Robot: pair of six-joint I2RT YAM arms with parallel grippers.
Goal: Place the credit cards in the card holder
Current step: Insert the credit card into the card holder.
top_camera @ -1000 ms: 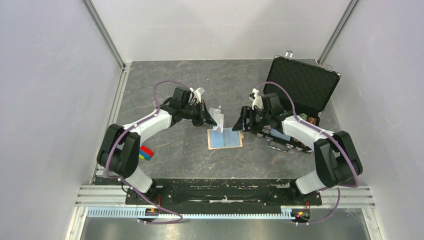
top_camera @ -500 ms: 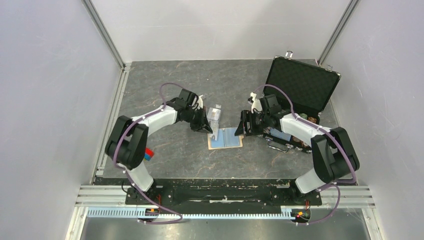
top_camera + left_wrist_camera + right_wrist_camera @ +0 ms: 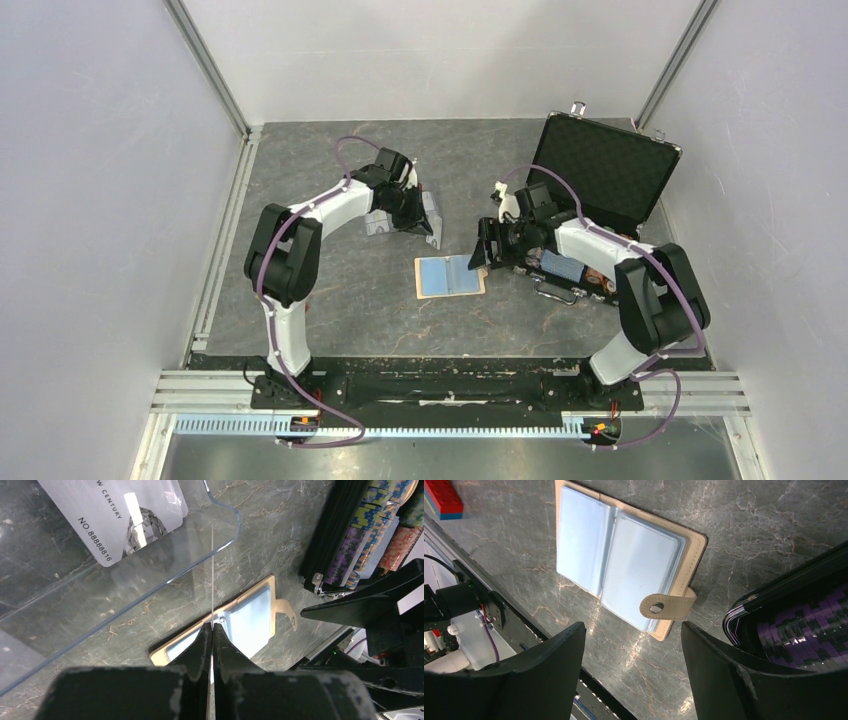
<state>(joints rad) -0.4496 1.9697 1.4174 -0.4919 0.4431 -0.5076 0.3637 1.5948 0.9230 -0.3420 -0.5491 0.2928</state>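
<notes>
Card (image 3: 212, 580) seemingly clamped in left end effector (image 3: 212, 630), right end effector (image 3: 633, 630) spread

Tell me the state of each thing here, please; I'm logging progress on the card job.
Wallet: open flat, snap tab undone.
Black case: lid up, chips inside.
First card: pinched, seen edge-on.
Left gripper: shut on first card.
Second card: lying in a clear tray.
Right gripper: open, empty.
</notes>
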